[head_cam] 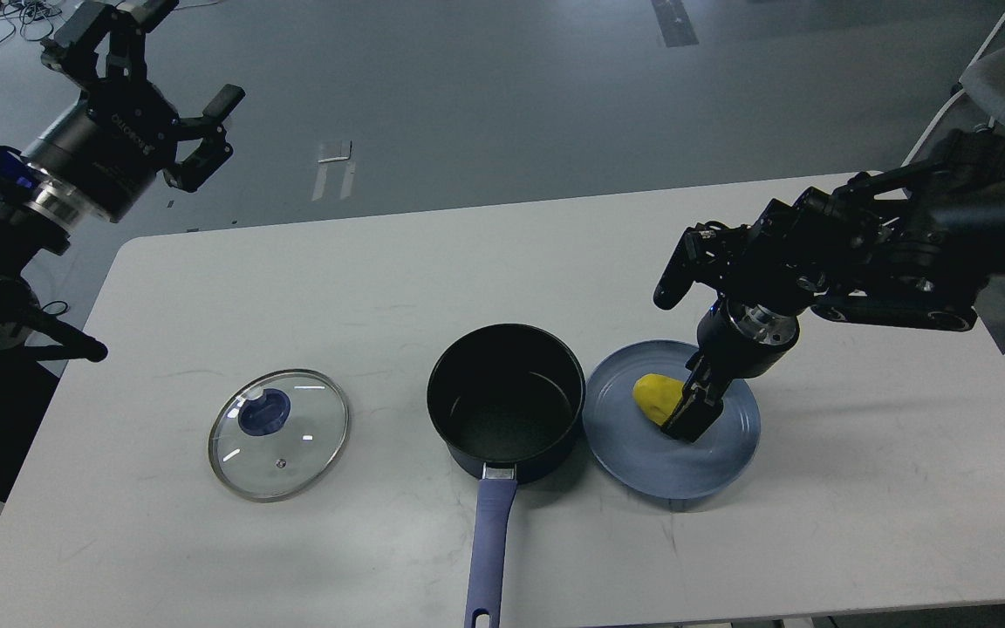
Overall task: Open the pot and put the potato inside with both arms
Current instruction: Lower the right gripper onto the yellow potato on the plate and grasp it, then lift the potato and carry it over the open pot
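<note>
The dark navy pot [507,403] stands open at the table's middle, its periwinkle handle [488,549] pointing at me. Its glass lid [280,433] with the blue knob lies flat on the table to the pot's left. The yellow potato [654,397] lies on a flat blue plate [642,471] right of the pot. My right gripper [693,410] points down onto the potato's right half and hides it; its fingers cannot be told apart. My left gripper [173,87] is open and empty, held high beyond the table's far left corner.
The white table [860,488] carries the pot, the lid and the plate. The plate touches the pot's right side. A chair [1004,74] stands off the table's far right. Cables lie on the floor at the far left.
</note>
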`<state>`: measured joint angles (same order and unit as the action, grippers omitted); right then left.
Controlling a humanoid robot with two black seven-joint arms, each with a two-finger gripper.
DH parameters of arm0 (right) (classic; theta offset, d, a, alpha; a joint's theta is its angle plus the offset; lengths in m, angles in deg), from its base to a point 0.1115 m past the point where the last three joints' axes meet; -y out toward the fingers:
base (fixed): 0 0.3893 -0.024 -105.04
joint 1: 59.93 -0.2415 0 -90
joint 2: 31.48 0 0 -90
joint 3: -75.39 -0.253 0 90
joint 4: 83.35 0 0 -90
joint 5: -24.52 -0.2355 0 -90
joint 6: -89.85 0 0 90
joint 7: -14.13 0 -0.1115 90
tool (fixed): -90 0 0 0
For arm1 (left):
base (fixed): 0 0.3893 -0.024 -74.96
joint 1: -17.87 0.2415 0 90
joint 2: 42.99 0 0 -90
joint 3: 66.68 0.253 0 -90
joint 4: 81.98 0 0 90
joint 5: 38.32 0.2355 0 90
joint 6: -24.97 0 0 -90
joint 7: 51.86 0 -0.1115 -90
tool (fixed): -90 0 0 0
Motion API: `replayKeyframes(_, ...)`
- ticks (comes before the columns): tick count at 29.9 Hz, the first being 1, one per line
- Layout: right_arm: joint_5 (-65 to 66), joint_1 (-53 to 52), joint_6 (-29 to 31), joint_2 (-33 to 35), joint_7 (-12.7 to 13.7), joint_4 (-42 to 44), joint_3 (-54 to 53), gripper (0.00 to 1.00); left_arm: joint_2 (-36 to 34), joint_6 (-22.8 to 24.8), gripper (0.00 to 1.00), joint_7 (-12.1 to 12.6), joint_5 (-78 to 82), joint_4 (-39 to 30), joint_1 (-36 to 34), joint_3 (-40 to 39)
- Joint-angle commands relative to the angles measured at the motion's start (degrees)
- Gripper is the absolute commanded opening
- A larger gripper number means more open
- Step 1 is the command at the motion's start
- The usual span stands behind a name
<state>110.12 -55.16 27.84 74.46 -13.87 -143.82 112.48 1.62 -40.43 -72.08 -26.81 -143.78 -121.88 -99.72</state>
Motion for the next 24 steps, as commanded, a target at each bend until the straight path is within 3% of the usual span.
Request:
replayKeyframes(1, -0.35, 0.15, 0.01, -0.55, 0.0, 0.79, -0.01, 0.95, -0.14, 0.1, 0.98, 0.0, -0.09, -0.07, 0.0, -0.01)
replayKeyframes(5, -0.52, 0.68, 0.01, -1.26, 0.0, 1.05, -0.01, 0.88, -0.06, 0.1, 0.98, 0.0, -0.09, -0.07, 0.0, -0.01)
replayKeyframes(9, -0.53, 1.47, 0.01, -1.52, 0.0, 1.75, -0.09, 0.59, -0.06, 0.1, 0.98, 0.0, -0.09, -0.07, 0.0, -0.18)
replayKeyframes(15, -0.52, 0.42, 0.01, -1.17, 0.0, 1.67, -0.18, 0.33, -0.14, 0.1, 0.98, 0.0, -0.09, -0.07, 0.0, -0.18)
replayKeyframes(19, -0.61, -1.51, 0.01, -0.21, 0.0, 1.31, -0.53, 0.32, -0.14, 0.1, 0.98, 0.0, -0.09, -0.07, 0.0, -0.18)
replayKeyframes(24, -0.96, -9.23, 0.01, 5.67, 0.0, -4.3, -3.25, 0.33, -0.32, 0.62, 0.98, 0.0, -0.09, -0.07, -0.35, -0.18)
